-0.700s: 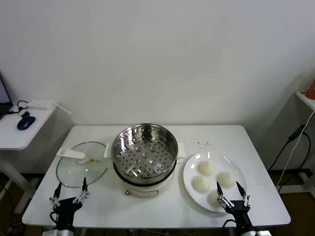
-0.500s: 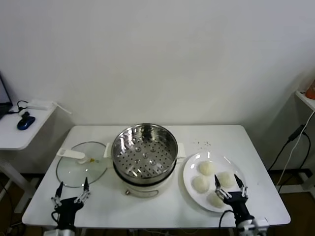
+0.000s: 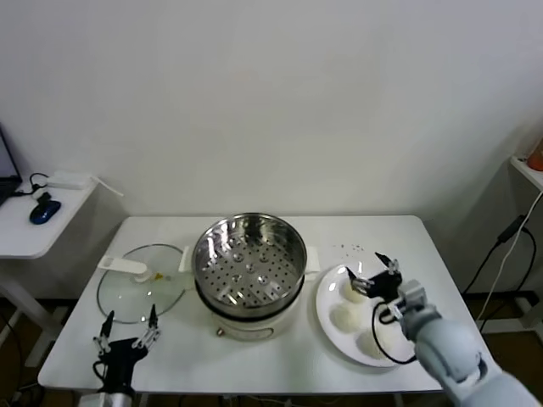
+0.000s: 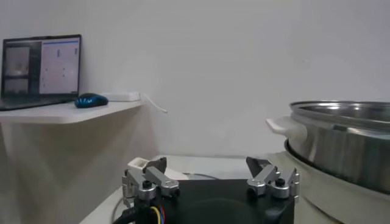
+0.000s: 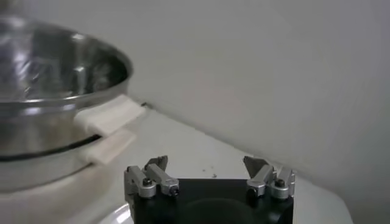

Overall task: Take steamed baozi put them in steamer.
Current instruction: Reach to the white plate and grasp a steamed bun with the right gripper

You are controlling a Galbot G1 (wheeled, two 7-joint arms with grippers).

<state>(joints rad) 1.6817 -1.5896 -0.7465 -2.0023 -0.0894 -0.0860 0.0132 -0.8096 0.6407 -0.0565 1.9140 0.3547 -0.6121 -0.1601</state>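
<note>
The steamer (image 3: pixel 249 261) stands mid-table, a shiny steel pot with an empty perforated tray; it also shows in the right wrist view (image 5: pixel 49 115) and the left wrist view (image 4: pixel 344 140). A white plate (image 3: pixel 323 298) to its right holds the baozi: I see one (image 3: pixel 345 316), another (image 3: pixel 371 343) and one under the gripper (image 3: pixel 351 294); my right wrist hides the fourth. My right gripper (image 3: pixel 366 270) is open and empty above the plate's far side, pointing toward the steamer (image 5: pixel 207 173). My left gripper (image 3: pixel 130 319) is open and empty at the front left edge (image 4: pixel 210 173).
A flat glass lid (image 3: pixel 140 292) with a white handle lies left of the steamer, just beyond the left gripper. A side table at far left carries a blue mouse (image 3: pixel 44 209) and a laptop (image 4: pixel 41 70). Small dark specks lie on the table behind the plate.
My right arm has come up from the table's front edge, moved back over the plate and turned toward the steamer. The left gripper has barely moved.
</note>
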